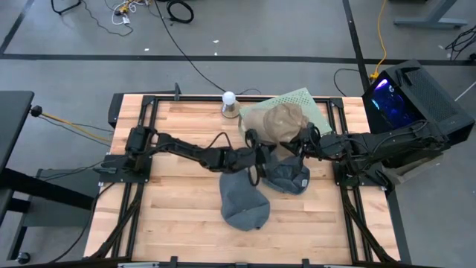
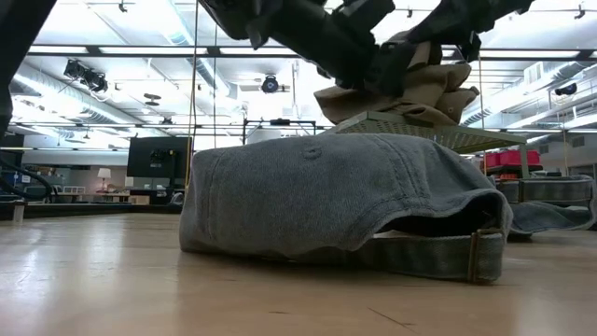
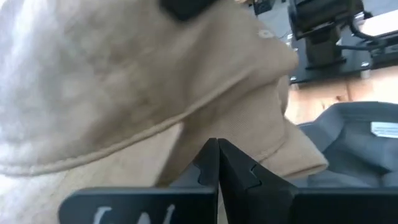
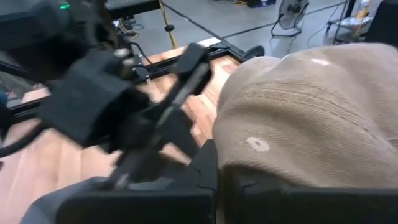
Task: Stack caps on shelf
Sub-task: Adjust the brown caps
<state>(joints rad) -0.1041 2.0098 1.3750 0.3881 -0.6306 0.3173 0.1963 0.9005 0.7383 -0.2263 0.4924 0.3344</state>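
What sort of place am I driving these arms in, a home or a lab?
Most likely a lab or industrial workshop, not a home. The low view shows a big open hall with exposed ceiling ducts and lights and a monitor; the high view shows a grey concrete floor with loose cables around the wooden table.

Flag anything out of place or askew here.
Two grey caps lie loose on the table, off the shelf. The tan caps on the shelf sit in a lopsided heap, with both grippers at them.

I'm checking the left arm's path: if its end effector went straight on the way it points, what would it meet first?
Most likely the tan cap, which fills the left wrist view just beyond the shut left end effector; depth is unclear.
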